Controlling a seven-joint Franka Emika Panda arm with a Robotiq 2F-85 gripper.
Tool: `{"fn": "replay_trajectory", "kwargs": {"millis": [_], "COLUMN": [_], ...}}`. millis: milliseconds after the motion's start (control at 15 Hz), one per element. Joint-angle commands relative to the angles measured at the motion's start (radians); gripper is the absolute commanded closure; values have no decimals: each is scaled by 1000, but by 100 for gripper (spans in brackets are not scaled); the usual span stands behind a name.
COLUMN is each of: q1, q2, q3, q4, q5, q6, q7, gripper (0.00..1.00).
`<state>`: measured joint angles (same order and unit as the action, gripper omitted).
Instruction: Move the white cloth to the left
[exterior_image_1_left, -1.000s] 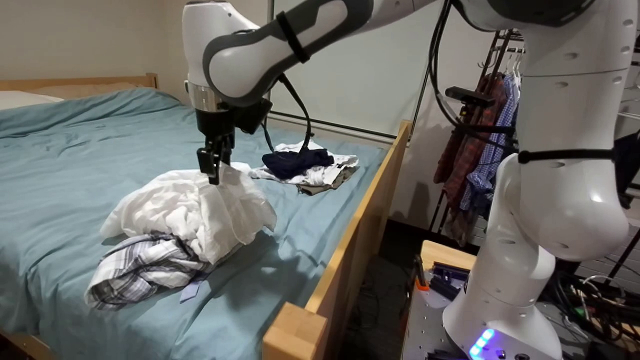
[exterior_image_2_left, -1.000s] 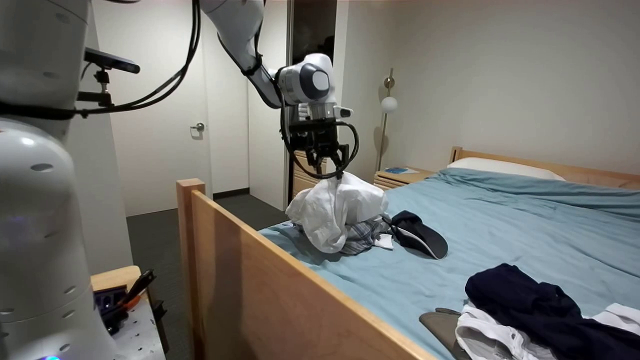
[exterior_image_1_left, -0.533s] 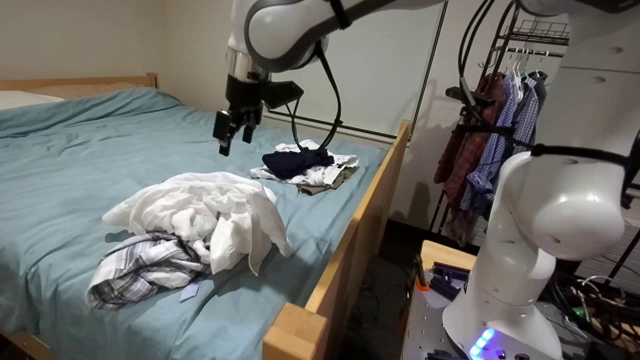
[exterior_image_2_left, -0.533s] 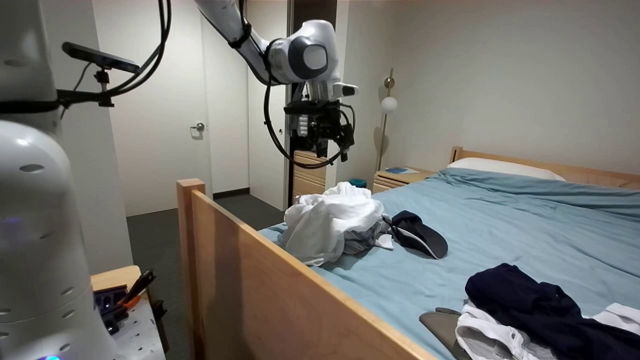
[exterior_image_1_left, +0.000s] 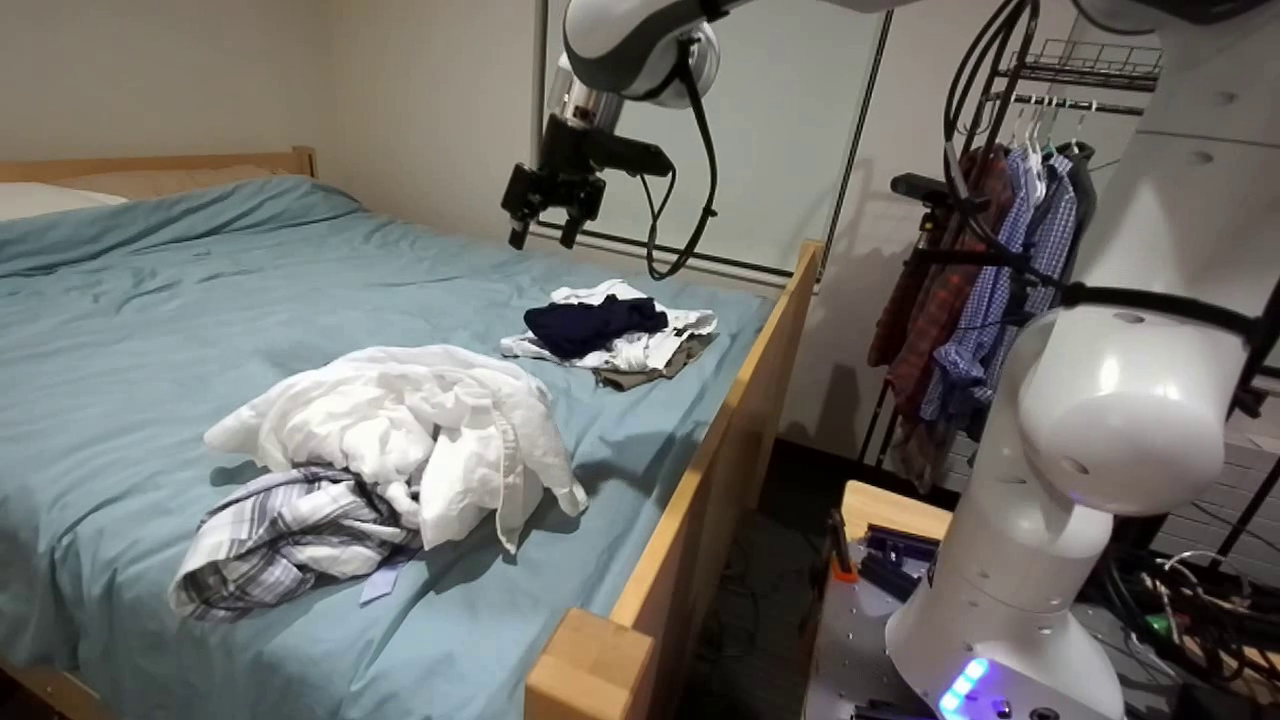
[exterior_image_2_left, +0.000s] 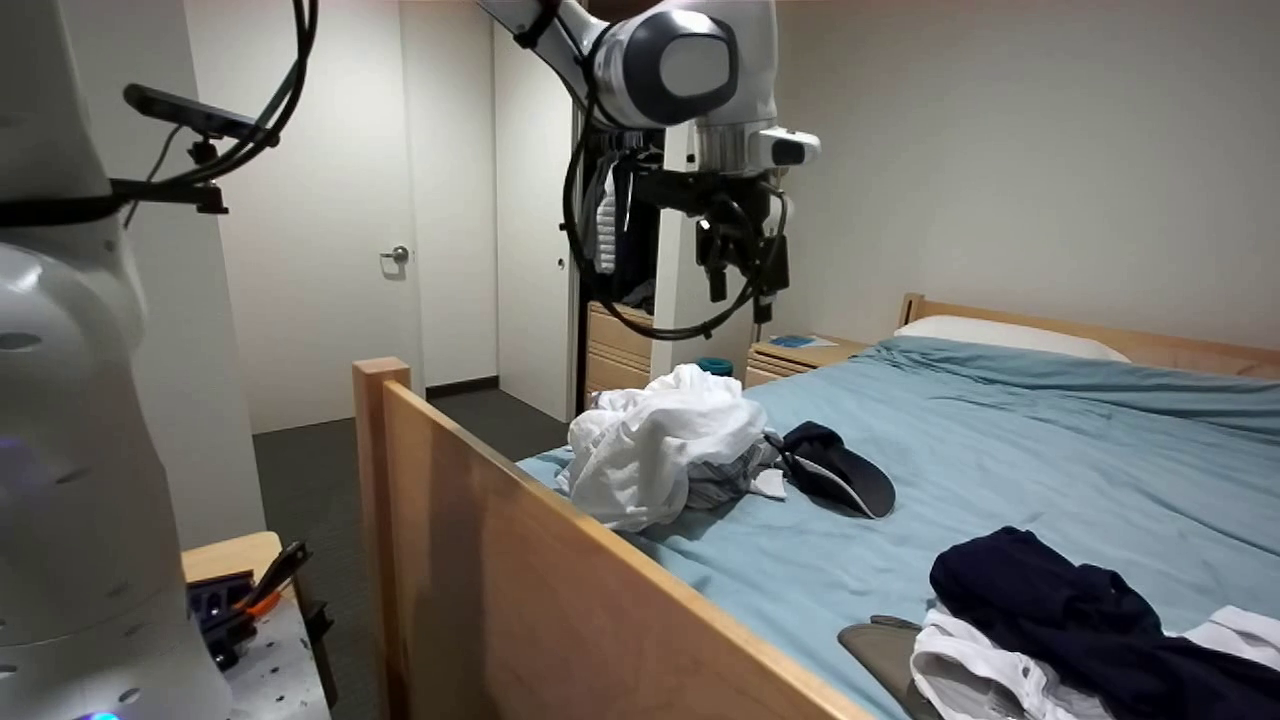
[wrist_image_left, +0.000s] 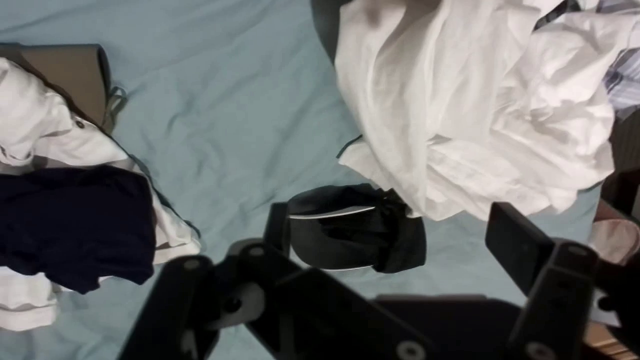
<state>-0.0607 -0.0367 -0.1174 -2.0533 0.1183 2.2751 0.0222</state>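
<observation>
The white cloth (exterior_image_1_left: 400, 420) lies crumpled on the blue bed, partly over a grey plaid shirt (exterior_image_1_left: 290, 540). It also shows in an exterior view (exterior_image_2_left: 670, 430) and at the upper right of the wrist view (wrist_image_left: 465, 100). A loose flap hangs toward the footboard side. My gripper (exterior_image_1_left: 544, 238) is open and empty, well above the bed and apart from the cloth. In the wrist view the gripper (wrist_image_left: 392, 225) has its fingers wide apart, with a black cap (wrist_image_left: 350, 232) on the bed below, touching or close to the cloth's edge.
A pile of clothes with a navy garment (exterior_image_1_left: 595, 325) on top lies near the footboard; the navy garment also shows in the wrist view (wrist_image_left: 75, 220). The wooden footboard (exterior_image_1_left: 720, 430) stands between the bed and the robot base. A clothes rack (exterior_image_1_left: 985, 250) stands behind.
A second ago my gripper was down at the cloth's top, pulling it up. It has let go, risen and moved away toward the clothes pile. The raised cloth has slumped onto the bed.
</observation>
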Motion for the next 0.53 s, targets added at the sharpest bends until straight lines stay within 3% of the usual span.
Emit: {"fn": "replay_trajectory", "kwargs": {"millis": [0, 200, 467], "q1": [-46, -65, -63], "q2": [87, 120, 131], "q3": [-27, -44, -59], "q4": [92, 135, 192], "q5": [57, -49, -267], "q6": [-16, -22, -139], "q7": [4, 47, 58], "gripper": [0, 0, 0]}}
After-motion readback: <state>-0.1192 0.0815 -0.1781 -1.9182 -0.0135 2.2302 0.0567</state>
